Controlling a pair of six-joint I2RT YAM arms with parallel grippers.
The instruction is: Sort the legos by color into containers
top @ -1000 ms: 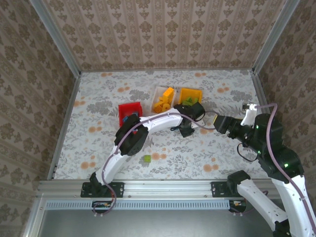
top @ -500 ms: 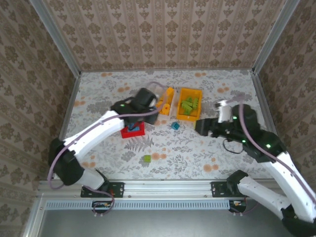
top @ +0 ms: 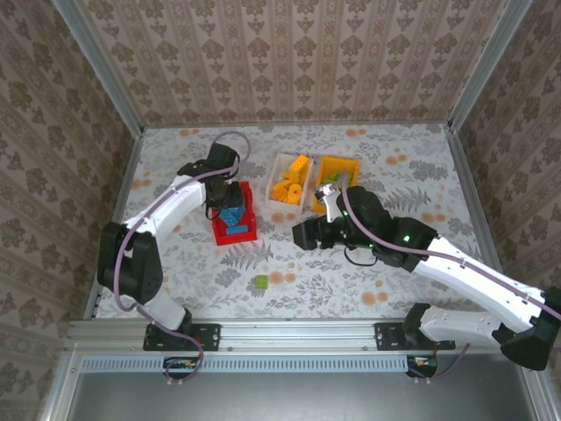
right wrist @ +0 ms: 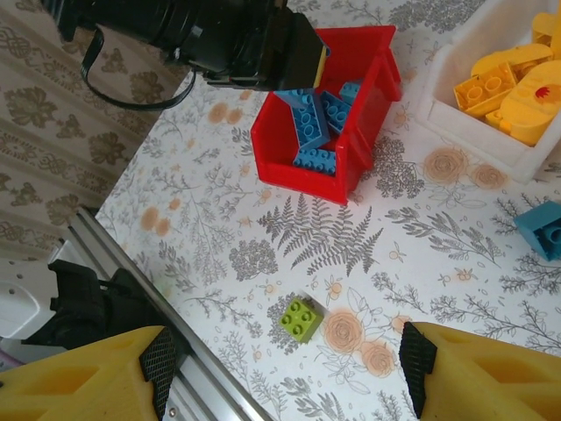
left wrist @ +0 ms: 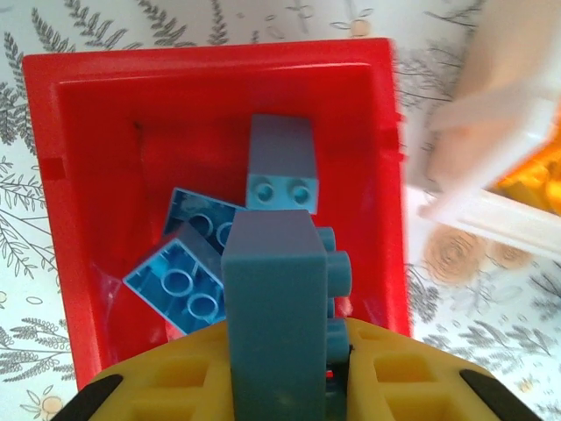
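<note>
My left gripper [left wrist: 282, 373] is shut on a blue brick [left wrist: 270, 289] and holds it upright just above the red bin [left wrist: 210, 63], where other blue bricks [left wrist: 186, 267] lie. From above, the left gripper [top: 228, 200] hangs over the red bin [top: 246, 233]. My right gripper [right wrist: 282, 368] is open high above the table, short of a lone green brick [right wrist: 301, 317]. Its place from above is mid-table [top: 302, 235], with the green brick [top: 260, 282] nearer the front. A loose blue brick [right wrist: 543, 230] lies to the right. Orange bricks [top: 289, 186] fill the white bin [top: 282, 161].
The orange-yellow bin [top: 327, 164] behind the right arm holds green bricks [top: 334, 182]. The white bin [right wrist: 469, 132] stands close beside the red bin [right wrist: 351, 171]. The table's metal front rail [right wrist: 219, 377] runs just below the green brick. Walls close in the table on three sides.
The left arm swung left from mid-table to the red bin with the blue brick. The right arm reached left from the right side toward the green brick.
</note>
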